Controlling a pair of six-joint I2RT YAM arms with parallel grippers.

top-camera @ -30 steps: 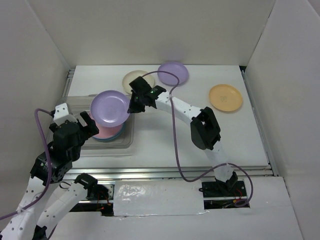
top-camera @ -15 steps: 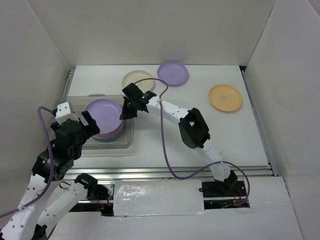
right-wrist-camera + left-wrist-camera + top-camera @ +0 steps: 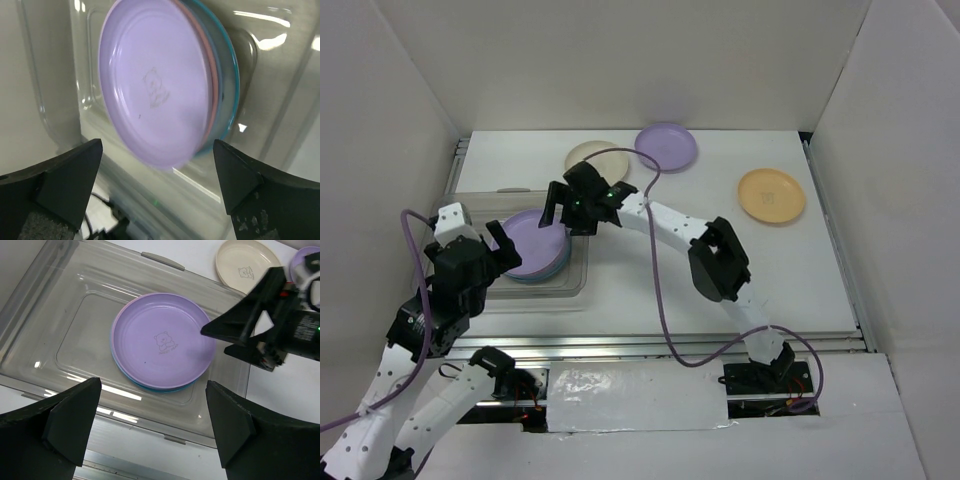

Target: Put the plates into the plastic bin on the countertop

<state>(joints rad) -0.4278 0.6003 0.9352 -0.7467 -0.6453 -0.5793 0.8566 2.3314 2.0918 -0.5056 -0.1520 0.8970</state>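
Lilac bear-print plate [image 3: 162, 342], pink plate [image 3: 214, 95], blue plate [image 3: 231, 75], clear bin [image 3: 65, 315], orange plate [image 3: 771, 195]

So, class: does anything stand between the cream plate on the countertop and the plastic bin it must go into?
Nothing lies on the countertop between the cream plate and the plastic bin. Only the open right gripper hangs over the bin's rim on that side.

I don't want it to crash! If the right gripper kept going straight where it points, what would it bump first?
Most likely the lilac plate lying on top in the plastic bin. The right gripper points straight at it, though depth is unclear.
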